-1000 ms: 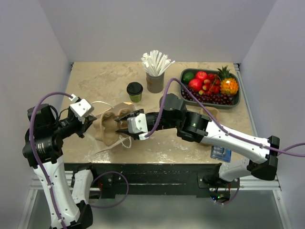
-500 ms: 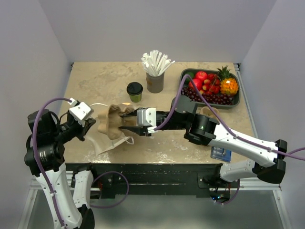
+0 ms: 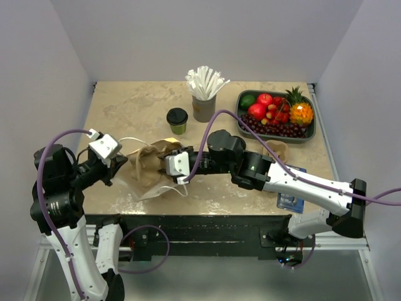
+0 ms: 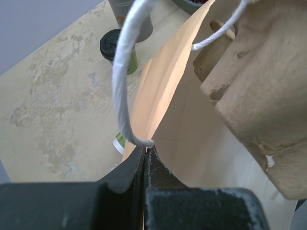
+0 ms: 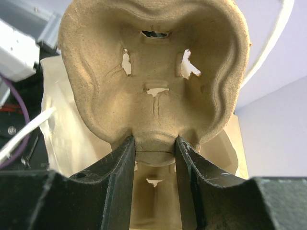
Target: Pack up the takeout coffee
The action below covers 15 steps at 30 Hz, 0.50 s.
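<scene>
The takeout coffee stands upright on the bench, lid on. It's behind the paper bag and clear of both sets of jaws. Left jaws are pinched shut on the bag's rim beside its white handle, with the left arm folded at the near-left edge. Right jaws clamp a pulp cup carrier at the bag's mouth, right arm stretched high across the bench.
</scene>
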### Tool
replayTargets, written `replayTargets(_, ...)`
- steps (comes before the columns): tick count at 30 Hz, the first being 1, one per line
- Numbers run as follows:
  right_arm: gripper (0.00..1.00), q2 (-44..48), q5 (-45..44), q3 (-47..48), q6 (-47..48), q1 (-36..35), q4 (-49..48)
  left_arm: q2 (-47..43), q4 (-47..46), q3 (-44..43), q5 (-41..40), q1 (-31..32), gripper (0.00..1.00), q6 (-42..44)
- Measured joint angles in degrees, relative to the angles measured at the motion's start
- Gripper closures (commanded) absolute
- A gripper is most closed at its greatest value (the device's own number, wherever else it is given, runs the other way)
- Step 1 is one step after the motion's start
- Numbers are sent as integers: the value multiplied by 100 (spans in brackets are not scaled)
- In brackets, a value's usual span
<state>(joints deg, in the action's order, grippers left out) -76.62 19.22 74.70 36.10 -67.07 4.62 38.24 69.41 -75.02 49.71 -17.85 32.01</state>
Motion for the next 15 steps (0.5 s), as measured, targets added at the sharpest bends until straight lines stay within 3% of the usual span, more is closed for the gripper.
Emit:
replayTargets(5, 100, -136, 116, 109, 654, -4, 538, 33, -17, -50, 94, 0, 100, -94)
replayTargets(15, 100, -1128, 59, 1207, 2323, -44, 2378, 118, -33, -13, 398, 0, 100, -162)
